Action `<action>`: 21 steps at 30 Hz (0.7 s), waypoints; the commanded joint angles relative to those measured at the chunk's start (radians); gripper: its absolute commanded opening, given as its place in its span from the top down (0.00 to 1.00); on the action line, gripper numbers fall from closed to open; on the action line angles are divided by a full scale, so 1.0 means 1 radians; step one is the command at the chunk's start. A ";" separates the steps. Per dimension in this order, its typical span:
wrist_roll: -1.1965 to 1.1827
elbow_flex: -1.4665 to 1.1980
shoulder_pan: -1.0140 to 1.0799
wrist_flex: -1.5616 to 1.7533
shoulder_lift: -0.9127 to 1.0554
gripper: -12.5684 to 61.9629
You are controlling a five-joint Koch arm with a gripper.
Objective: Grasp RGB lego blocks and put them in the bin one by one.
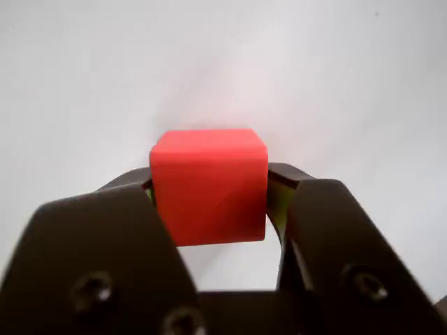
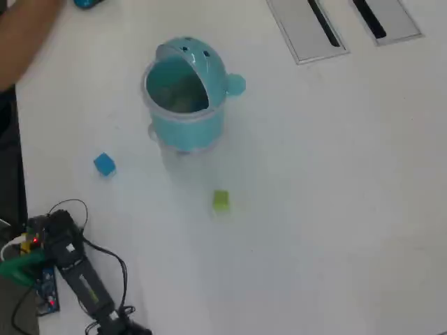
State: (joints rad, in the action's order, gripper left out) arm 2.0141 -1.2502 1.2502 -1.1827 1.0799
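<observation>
White tabletop (image 2: 328,209) fills both views, plain and bright. From overhead you see the bin (image 2: 183,94) standing upright near the top centre, its domed lid tipped back so the mouth is open toward the camera; two dark dots sit on the lid and a round knob sticks out on its right side. The blue block (image 2: 104,164) lies on the table to the lower left of the bin, well apart from it. The yellow-green block (image 2: 221,201) lies below the bin, slightly right, also clear of it. Two grey panels (image 2: 307,28) with black slots sit at the top right edge.

You get only the arm (image 2: 73,269) in the overhead view, at the lower left corner with its cables and a small red light; its far end runs out of the bottom edge, so the gripper itself does not show there.

Your wrist view supplies what the overhead cannot: the gripper (image 1: 209,192) holds a red block (image 1: 208,185), the two dark jaws pressed against its left and right sides. The block's top face and front face both show, and only blank white surface lies behind it. Neither the bin nor the other two blocks appear in this view.
</observation>
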 commanded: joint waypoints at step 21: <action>-0.002 0.291 -0.169 0.356 0.081 0.67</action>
State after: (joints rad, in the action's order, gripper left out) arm 2.0126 -1.0600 1.0968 -0.8866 1.0815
